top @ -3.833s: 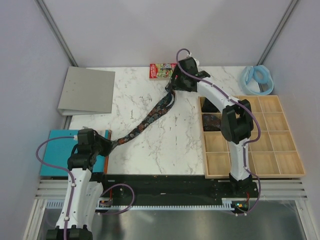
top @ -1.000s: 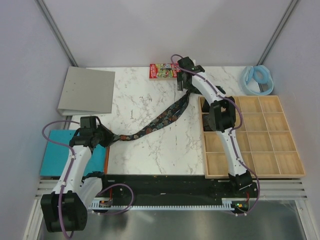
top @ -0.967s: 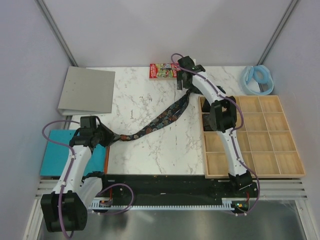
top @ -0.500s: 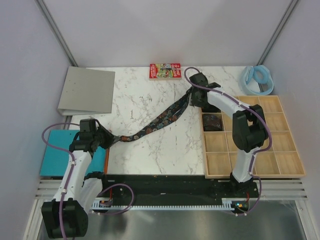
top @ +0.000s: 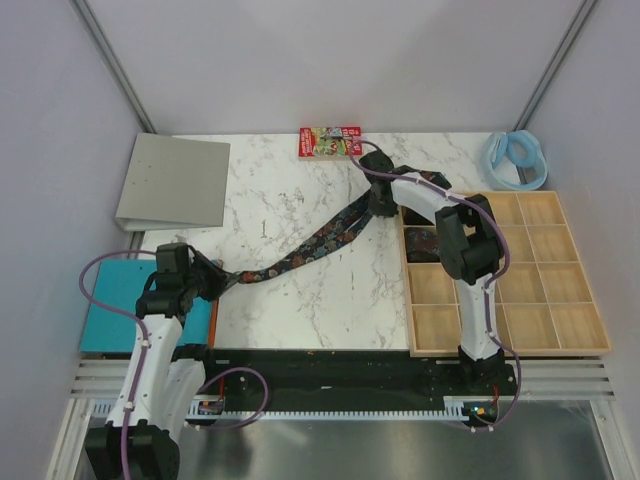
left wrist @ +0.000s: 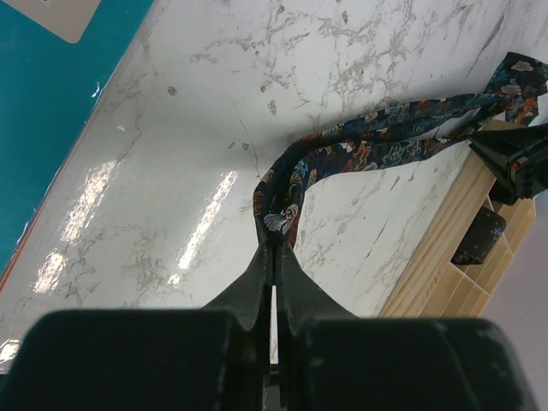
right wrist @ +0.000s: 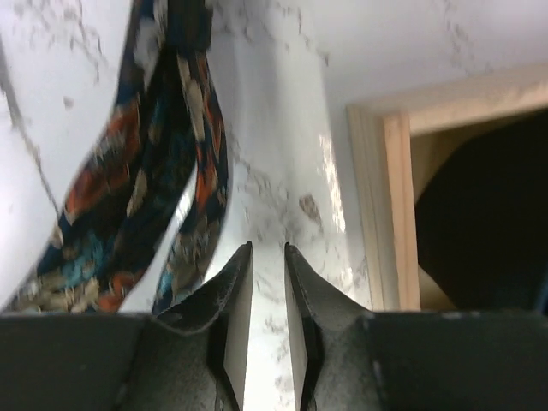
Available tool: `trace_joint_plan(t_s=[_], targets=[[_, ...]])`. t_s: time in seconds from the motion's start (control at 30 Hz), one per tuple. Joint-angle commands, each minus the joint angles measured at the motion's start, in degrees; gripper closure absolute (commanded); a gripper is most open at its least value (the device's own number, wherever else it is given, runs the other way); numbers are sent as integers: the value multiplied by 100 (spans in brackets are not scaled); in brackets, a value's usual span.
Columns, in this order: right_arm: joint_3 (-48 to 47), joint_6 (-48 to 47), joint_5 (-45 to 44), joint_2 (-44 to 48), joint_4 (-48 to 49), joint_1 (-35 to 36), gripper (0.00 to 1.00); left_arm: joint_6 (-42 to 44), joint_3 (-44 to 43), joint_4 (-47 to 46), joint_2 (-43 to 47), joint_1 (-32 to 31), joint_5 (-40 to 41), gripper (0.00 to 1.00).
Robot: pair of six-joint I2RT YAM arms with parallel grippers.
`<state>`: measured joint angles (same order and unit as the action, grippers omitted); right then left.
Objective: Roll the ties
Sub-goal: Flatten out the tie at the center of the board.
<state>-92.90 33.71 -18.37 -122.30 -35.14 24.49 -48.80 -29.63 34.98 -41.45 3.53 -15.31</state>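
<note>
Top external: long tie (top: 320,238) unrolled, stretched 8 to 1 o'clock on table (top: 300,310); left claw (left wrist: 274,247) clamped on its end, right claw (right wrist: 267,250) slightly apart, empty. Two coils sit in tray (top: 560,345).

The top external view is bright and evenly lit by diffuse light from above. Shadows on the marble table (top: 320,300) are faint and soft, and focus is sharp throughout.

In the left wrist view, bright glare streaks lie on the table at the near left. The left gripper (left wrist: 274,248), close to the lens, is dark and out of focus.

The right wrist view is blurred overall: the tie (right wrist: 145,154) is smeared, and the tray (right wrist: 385,214) interior on the right is almost black.
</note>
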Motion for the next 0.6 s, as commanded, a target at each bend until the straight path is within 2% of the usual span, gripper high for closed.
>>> trace_joint_plan(t_s=[0.0, 0.23, 0.4, 0.57], targets=[[-1147, 21, -614, -407, -300, -15, 71, -60, -96, 184, 93, 34, -68, 98], [-3601, -58, -2011, -1962, -1417, -23, 67, -7, -228, 307, 172, 34, -148, 98], [-4806, -242, -1583, -2719, -1181, -23, 67, 46, -237, 343, 199, 25, -130, 98], [-4887, -269, -1213, -3221, -662, -6, 67, 90, -219, 334, 85, 25, -209, 98]])
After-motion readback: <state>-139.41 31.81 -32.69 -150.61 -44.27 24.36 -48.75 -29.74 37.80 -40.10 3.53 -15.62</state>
